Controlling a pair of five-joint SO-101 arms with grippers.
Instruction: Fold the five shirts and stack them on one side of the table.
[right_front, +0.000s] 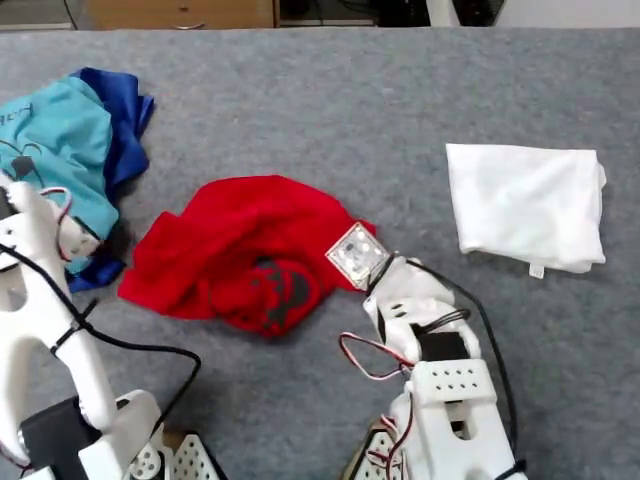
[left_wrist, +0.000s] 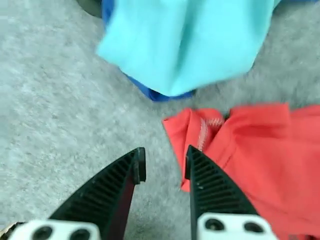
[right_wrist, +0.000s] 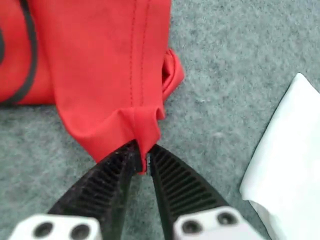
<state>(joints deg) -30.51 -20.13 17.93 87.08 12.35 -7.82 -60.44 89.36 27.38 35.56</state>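
High view, for the layout: lays out a red shirt (right_front: 245, 250) crumpled at mid-bench (right_front: 300, 110), a white shirt (right_front: 525, 205) folded flat well apart on the right side, and a teal shirt (right_front: 60, 150) heaped over a blue shirt (right_front: 122, 120) at the left edge. Puts the right arm (right_front: 430, 330) stretched from the near edge to the red shirt's right rim, its wrist camera (right_front: 357, 255) tilted over the cloth, and the left arm (right_front: 50, 300) rising from the near left corner, its upper end beside the teal shirt. Right wrist view, for the grip itself: catches the right tool (right_wrist: 142, 157) pinched together on a folded hem corner of the red shirt, cloth squeezed between the ribbed fingers (right_wrist: 107, 185), grey bench underneath and an edge of the white shirt near by. Left wrist view, for the other end: finds the left tool (left_wrist: 162, 167) spread apart and holding nothing, poised over bare bench, one finger just beside a stitched edge of the red shirt; cannot tell whether touching. Adds, farther off, the teal shirt lying on top of the blue shirt.
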